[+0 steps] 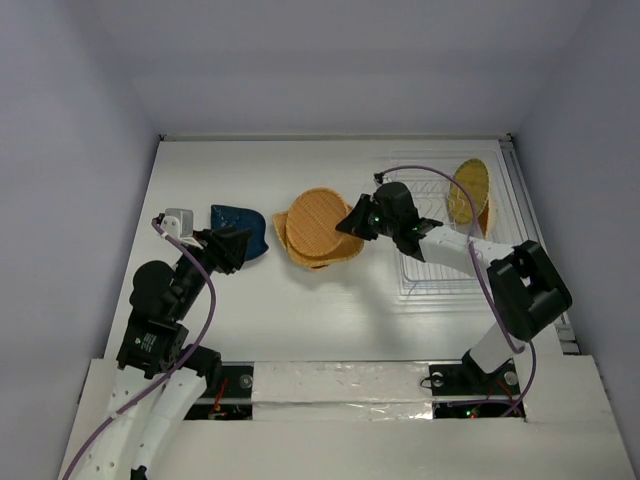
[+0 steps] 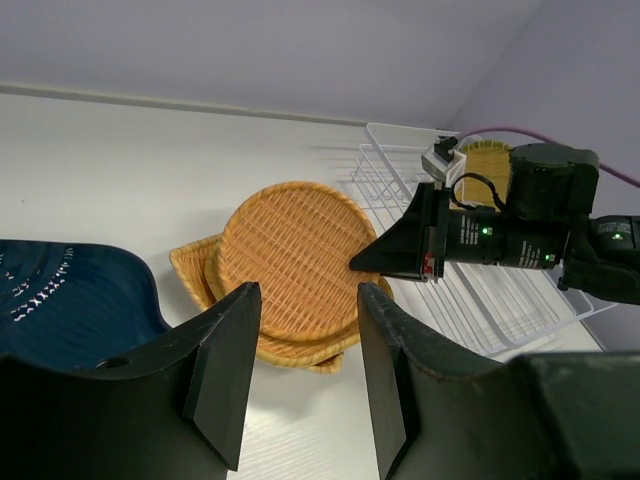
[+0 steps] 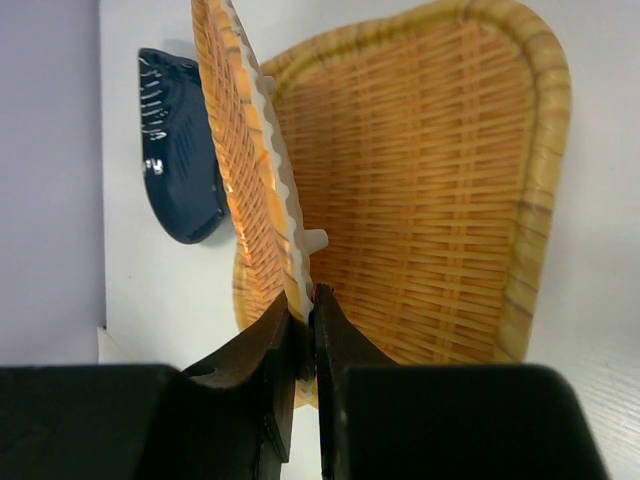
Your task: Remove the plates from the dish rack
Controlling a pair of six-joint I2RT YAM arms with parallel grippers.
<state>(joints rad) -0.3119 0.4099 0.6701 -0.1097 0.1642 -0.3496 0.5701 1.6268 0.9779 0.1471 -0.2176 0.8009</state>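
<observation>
In the right gripper (image 3: 305,312) sits a woven orange plate (image 3: 235,150), apparently scallop-rimmed.

No readable text, labels or numbers anywhere.

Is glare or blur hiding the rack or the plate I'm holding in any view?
Top external: even light, no glare, but the white dish rack fades against the white table. Left wrist: round plate sharp. Right wrist: right gripper a black silhouette, plate rim crisp.

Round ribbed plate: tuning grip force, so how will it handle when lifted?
Probably stiff: the round ribbed plate shows no sag though the right gripper pinches only its rim. Likely light, likewise. Its scalloped edge may slip.
</observation>
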